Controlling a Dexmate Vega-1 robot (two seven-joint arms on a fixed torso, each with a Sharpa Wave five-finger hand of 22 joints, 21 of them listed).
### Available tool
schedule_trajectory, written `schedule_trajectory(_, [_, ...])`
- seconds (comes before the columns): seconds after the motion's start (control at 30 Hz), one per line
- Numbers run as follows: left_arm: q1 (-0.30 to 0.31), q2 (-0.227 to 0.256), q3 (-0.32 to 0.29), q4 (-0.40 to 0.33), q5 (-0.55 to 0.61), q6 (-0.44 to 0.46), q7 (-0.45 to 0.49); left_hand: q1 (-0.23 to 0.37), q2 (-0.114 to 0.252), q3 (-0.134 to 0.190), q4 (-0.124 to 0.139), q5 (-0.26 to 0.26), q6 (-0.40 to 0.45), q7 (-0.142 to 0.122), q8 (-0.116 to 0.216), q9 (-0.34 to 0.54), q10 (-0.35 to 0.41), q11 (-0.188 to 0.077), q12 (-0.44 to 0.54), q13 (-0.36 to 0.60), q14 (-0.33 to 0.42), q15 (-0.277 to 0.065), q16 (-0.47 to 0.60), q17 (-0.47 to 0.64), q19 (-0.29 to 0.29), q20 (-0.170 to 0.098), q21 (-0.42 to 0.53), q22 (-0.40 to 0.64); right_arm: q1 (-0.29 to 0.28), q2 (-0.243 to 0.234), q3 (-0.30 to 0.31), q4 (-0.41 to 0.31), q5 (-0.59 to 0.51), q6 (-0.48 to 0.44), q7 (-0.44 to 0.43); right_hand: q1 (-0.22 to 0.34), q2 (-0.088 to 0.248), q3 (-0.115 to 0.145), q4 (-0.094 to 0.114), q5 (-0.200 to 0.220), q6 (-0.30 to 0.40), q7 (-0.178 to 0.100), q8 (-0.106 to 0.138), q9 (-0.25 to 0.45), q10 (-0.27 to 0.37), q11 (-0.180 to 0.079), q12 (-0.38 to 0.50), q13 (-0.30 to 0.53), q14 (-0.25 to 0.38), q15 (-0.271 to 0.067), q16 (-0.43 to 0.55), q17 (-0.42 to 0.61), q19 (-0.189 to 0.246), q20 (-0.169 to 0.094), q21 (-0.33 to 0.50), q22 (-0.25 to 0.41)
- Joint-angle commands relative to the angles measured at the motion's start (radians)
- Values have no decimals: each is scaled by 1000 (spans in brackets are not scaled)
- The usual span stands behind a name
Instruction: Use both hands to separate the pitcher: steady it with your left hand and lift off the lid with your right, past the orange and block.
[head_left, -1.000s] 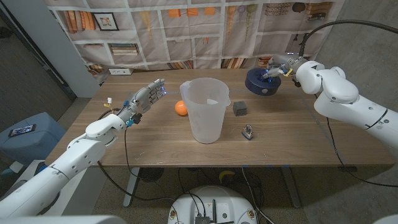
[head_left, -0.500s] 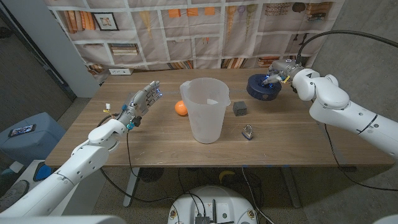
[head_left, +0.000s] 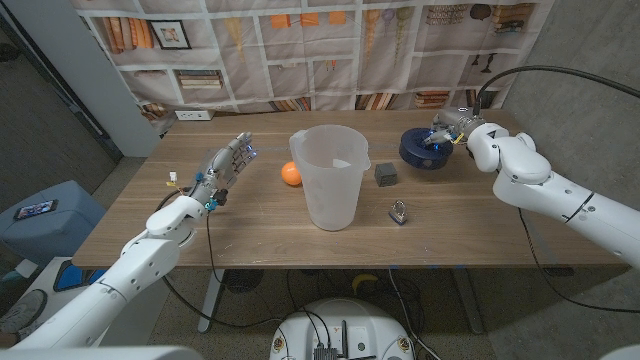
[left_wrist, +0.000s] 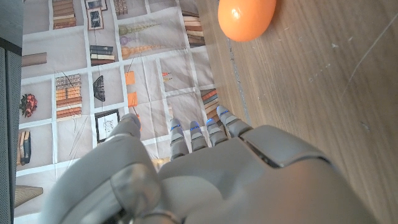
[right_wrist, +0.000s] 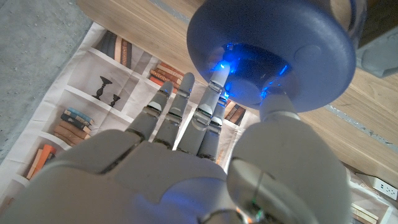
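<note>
Head view: the lidless pitcher (head_left: 329, 176) is seen at table (head_left: 250, 225) centre, between orange (head_left: 291, 173) and block (head_left: 386, 174). The lid (head_left: 424, 148) is gripped by the right hand (head_left: 447, 128) at the far right.

Left wrist view: the left hand (left_wrist: 186, 174) is held empty, fingers (left_wrist: 199, 135) extended.

Right wrist view: the lid is pinched.

The translucent white plastic pitcher (head_left: 329, 176) stands mid-table (head_left: 250, 235), the round orange (head_left: 291, 174) just to its left and the small dark grey block (head_left: 386, 174) to its right. A small metal padlock (head_left: 400, 211) lies nearer the front edge, right of the pitcher. The dark blue round lid (head_left: 423, 148) sits toward the far right corner, behind the block.
</note>
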Motion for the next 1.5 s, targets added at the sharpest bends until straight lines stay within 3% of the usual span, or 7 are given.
schedule_trajectory(0.03, [4, -21, 2, 16, -2, 1, 20, -14, 0, 5, 8, 8, -2, 6, 5, 2, 2, -4, 5, 1, -1, -1, 7, 1, 6, -23, 9, 3, -5, 25, -18, 67, 4, 7, -50, 99, 96, 5, 7, 6, 129, -124, 30, 34, 3, -7, -3, 3, 8, -146, -3, 2, 4, -6, 9, 5])
schedule_trajectory(0.57, [-28, -30, 12, 51, -12, 15, 3, -18, 6, 16, 6, 11, 12, 10, 10, 2, 15, -3, 9, 1, 8, 0, 9, 0, 14, -20, 12, 2, 26, 75, -67, 169, 12, 11, -74, 92, 89, 1, 8, 5, 119, -125, 29, 36, -4, -6, -11, 2, 7, -143, -9, 1, 12, -9, 10, 6])
schedule_trajectory(0.97, [-40, -38, 17, 69, -13, 11, -6, -20, 11, 28, 5, 12, 30, 17, 15, 2, 22, 1, 10, 1, 15, 1, 10, -1, 17, -20, 12, 2, 40, 75, -87, 187, 28, 1, -64, 91, 64, -10, 2, 3, 96, -125, 23, 37, -18, -5, -21, 0, -4, -138, -14, 3, 16, -7, 10, 6])
schedule_trajectory(1.2, [-45, -47, 20, 81, -17, 7, -10, -22, 13, 34, 5, 13, 35, 18, 15, 2, 27, 1, 11, 1, 20, 1, 11, -1, 20, -18, 13, 2, 55, 76, -104, 182, 22, -18, -37, 74, 22, -40, 6, -1, 9, -126, -9, 37, -89, -4, -52, -2, -41, -129, -25, 12, 10, 10, 6, 7])
schedule_trajectory(1.5, [-49, -50, 23, 91, -21, 6, -22, -27, 14, 41, 7, 14, 39, 20, 14, 2, 33, -3, 12, 1, 27, 2, 12, 0, 25, -15, 14, 2, 72, 75, -118, 171, 20, -31, 0, 50, -24, -59, 12, 5, -80, -126, -50, 28, -172, -4, -72, 6, -75, -126, -55, 8, -12, 40, 0, 7])
